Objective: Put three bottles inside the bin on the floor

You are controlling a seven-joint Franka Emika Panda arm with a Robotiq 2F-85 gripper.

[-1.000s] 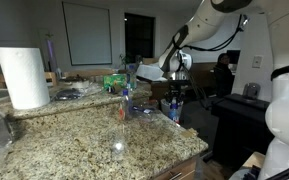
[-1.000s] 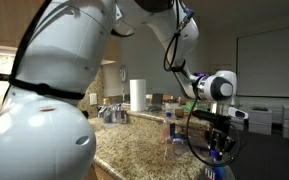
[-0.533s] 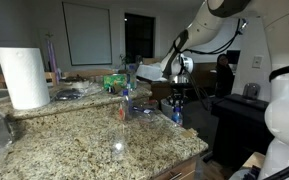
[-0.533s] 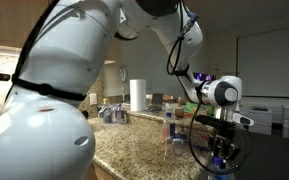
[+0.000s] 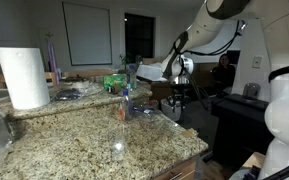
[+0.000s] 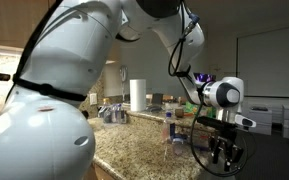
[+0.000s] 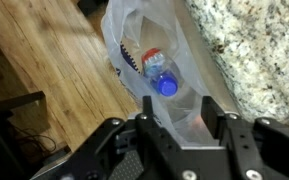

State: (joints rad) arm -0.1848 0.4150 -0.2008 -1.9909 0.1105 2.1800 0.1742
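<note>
Glossy granite counter; clear plastic bottle

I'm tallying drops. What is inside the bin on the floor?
Wrist view: inside the bin, a bottle with a blue cap shows, and what looks like a second bottle lies beside it. The bag lining it covers the bottom, so anything underneath is hidden.

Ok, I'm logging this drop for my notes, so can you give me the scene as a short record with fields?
claw: open, empty, above the bin
bin: white-lined bin on the wooden floor, beside the speckled granite counter
in bin: clear plastic bottle with a blue cap; maybe a second beside it, unclear
on counter: clear bottle with a blue cap, upright; white paper-towel roll
</note>
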